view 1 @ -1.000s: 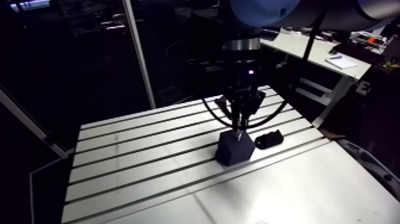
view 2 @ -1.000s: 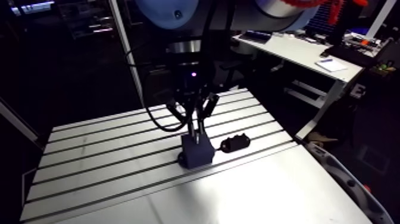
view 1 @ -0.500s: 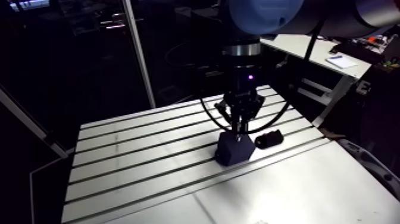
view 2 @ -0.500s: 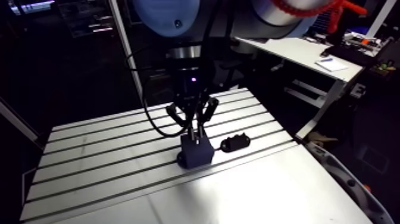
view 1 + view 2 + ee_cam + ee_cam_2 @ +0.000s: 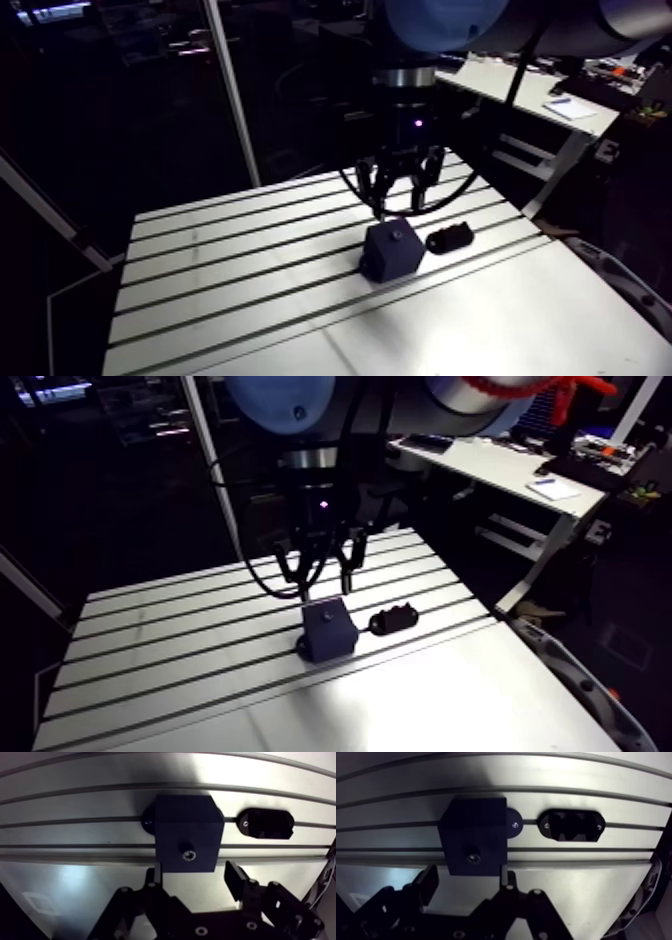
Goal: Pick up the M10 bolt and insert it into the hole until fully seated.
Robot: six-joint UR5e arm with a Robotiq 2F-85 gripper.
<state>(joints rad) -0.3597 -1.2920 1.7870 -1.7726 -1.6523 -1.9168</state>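
Slotted aluminium table [image 5: 75,807], black block [image 5: 187,817] set across a slot, bolt [image 5: 189,855] head showing in the hole in its top, gripper [image 5: 195,874] above with fingers spread and empty, black holder [image 5: 265,823] at the block's 3 o'clock, apart, smooth plate [image 5: 500,320] at 6 o'clock.

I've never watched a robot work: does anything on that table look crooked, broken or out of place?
Nothing stands out. The dark block sits square on the slotted table, a bolt head showing in its top; a black holder lies beside it; the open gripper hangs above, empty.
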